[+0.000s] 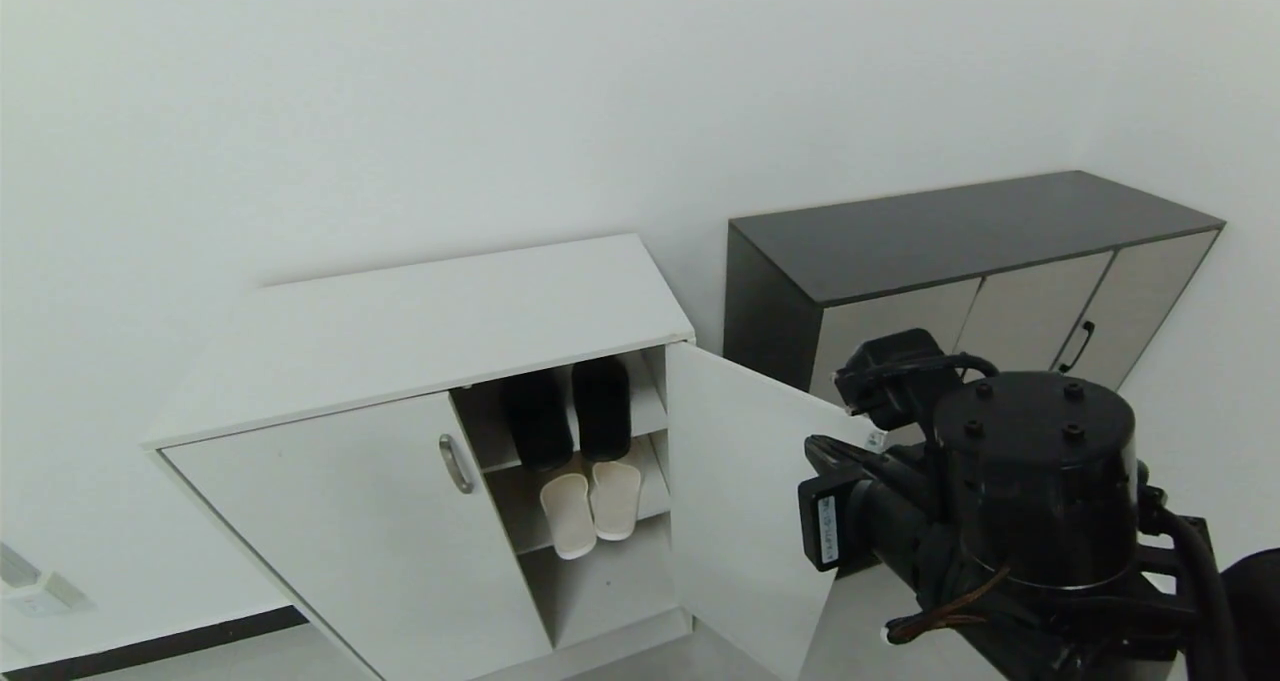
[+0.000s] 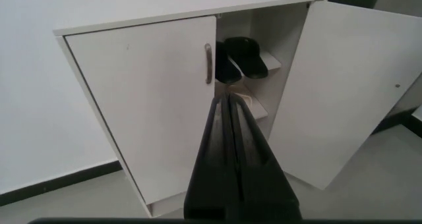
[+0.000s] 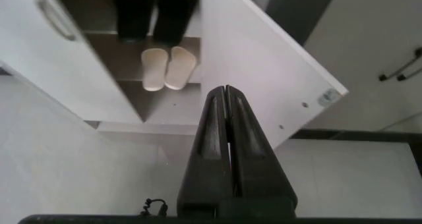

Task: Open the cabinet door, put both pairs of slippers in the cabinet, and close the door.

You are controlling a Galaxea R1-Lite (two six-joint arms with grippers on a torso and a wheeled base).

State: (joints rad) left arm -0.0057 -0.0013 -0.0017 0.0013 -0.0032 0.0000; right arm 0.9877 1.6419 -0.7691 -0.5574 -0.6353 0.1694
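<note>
With our left gripper [image 2: 228, 100] and right gripper [image 3: 226, 91] both having fingers pressed together, a push on the open door [image 1: 740, 501] may slip, or jam on the white slippers [image 1: 590, 501], which seem to overhang their shelf.

I find the left gripper [image 2: 229, 99] in the centre foreground of the frame, fingers pressed together. Behind it stands the white cabinet [image 2: 165, 6]. The closed door [image 2: 145, 99] carries a metal handle [image 2: 208, 63], and the open door [image 2: 349, 85] is swung wide. Black slippers [image 2: 244, 58] sit on the upper shelf [image 2: 273, 62], with pale slippers [image 2: 249, 103] on the shelf beneath.
</note>
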